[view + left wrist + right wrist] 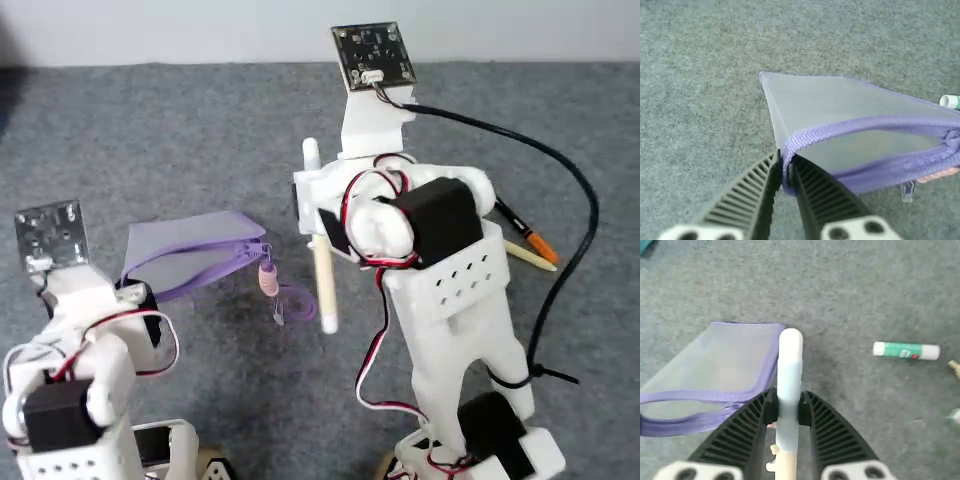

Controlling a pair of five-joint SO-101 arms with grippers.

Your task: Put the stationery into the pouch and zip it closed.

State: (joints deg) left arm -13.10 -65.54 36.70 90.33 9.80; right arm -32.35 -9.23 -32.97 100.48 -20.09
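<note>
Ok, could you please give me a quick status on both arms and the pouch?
Left gripper shut on pouch rim. Right gripper shut on white-capped pen, near pouch mouth. Pouch unzipped. Glue stick loose on mat, off to the side.

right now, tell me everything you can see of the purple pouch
The pouch is flat, translucent lilac, plastic-looking, with a purple woven zip band along one long edge, its mouth parted open. A pink charm and purple loop hang from the zip's end. The left hand is shut on the zip band's other end, holding the pouch tilted above the grey table. The right hand's white pen is close by.
</note>
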